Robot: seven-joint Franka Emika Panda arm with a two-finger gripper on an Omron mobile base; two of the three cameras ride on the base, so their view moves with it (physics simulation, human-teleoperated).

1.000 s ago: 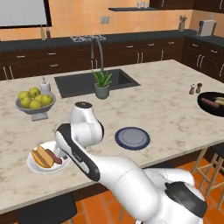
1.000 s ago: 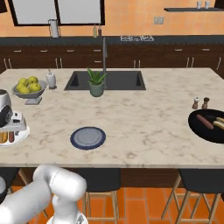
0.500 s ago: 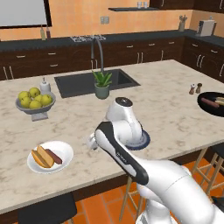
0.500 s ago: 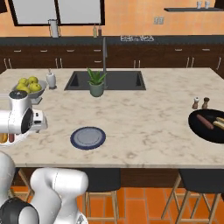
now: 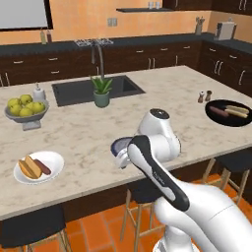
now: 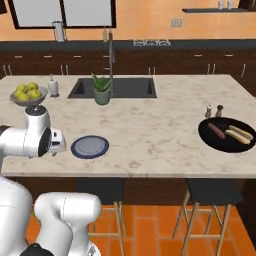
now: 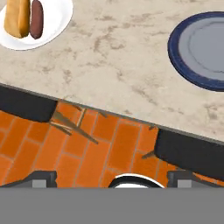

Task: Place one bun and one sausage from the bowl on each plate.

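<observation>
- Where the counter (image 5: 83, 133) nears its front left corner, a white plate (image 5: 55, 164) carries an orange-yellow bun (image 5: 28, 167) and a reddish-brown sausage (image 5: 42, 167) lying side by side and touching.
- Behind that plate, near the left edge, a grey footed fruit bowl (image 5: 25, 115) holds yellow-green fruit.
- Toward the middle of the back edge, a sink (image 6: 116, 89) is set into the counter, with a small potted plant (image 6: 102, 89) at its front rim.
- Along the front edge, left of centre, a grey-blue plate (image 6: 89, 147) with a dark blue rim sits bare.
- Just left of that plate in the right base view, the arm's white hand (image 6: 55, 142) hangs at the counter's front edge; the fingers are wide apart.
- Near the right edge, a black bowl (image 6: 210, 138) holds a second sausage (image 6: 216, 131) and a pale tan bun (image 6: 238, 135), lying side by side.
- Just behind the black bowl stand two small shakers (image 6: 214, 110).
</observation>
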